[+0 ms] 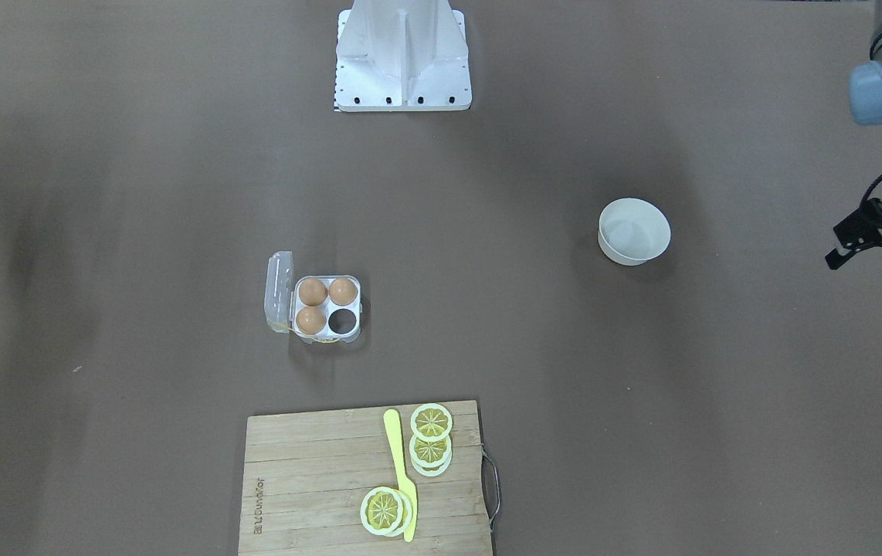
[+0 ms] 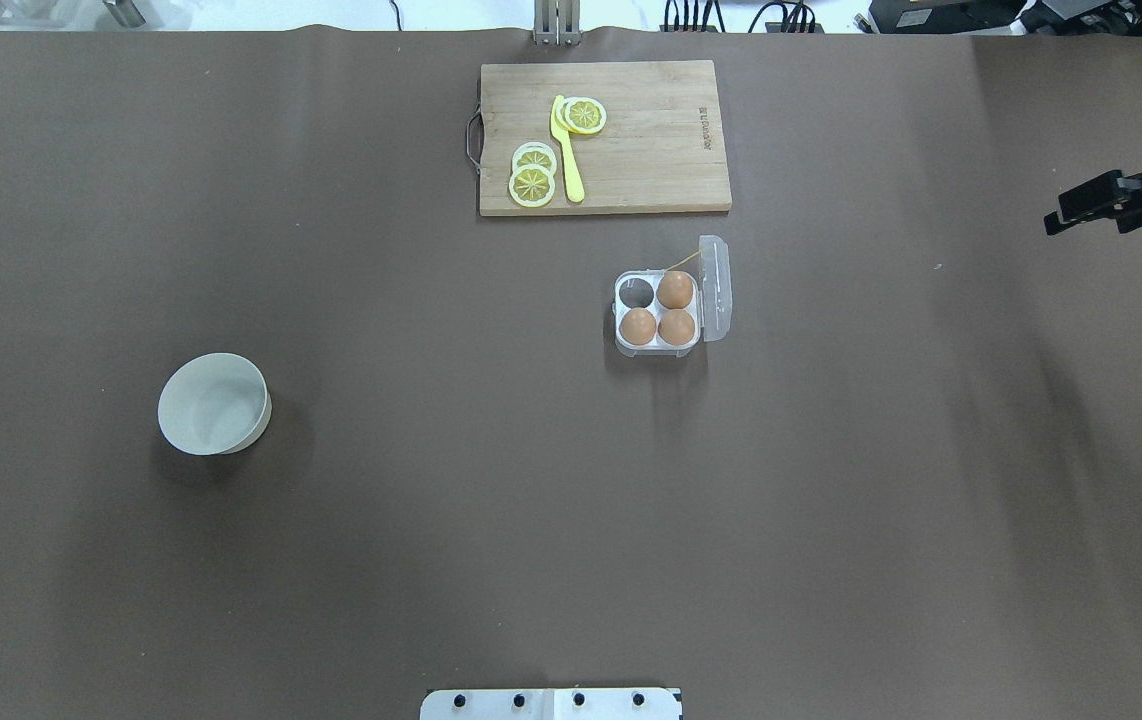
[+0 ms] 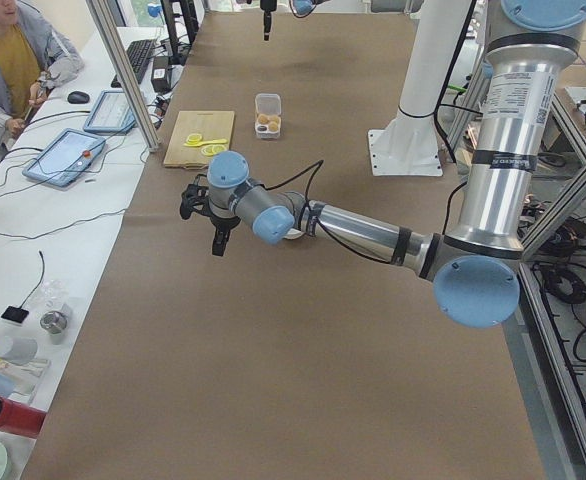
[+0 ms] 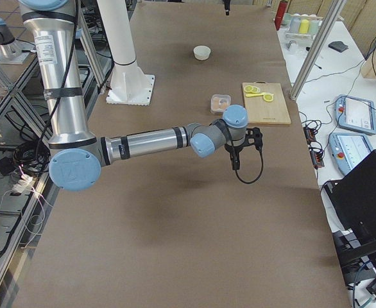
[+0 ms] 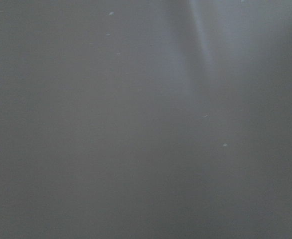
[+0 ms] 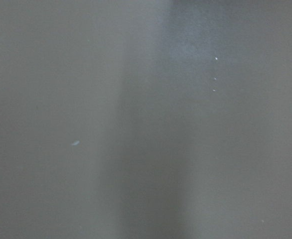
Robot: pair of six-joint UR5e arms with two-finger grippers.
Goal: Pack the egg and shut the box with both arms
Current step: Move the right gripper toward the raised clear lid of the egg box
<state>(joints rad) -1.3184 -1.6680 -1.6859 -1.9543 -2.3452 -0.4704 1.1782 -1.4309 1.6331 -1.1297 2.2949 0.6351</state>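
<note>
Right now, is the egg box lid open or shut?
Open. The clear lid is swung back beside the white tray, leaving three eggs and one empty cell uncovered.

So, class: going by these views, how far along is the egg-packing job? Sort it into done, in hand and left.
Done: three eggs sit in the box. In hand: nothing; the left gripper and right gripper hang open and empty, far from it. Left: one cell is bare, the lid stands open, and no loose egg shows; the bowl looks empty.
</note>
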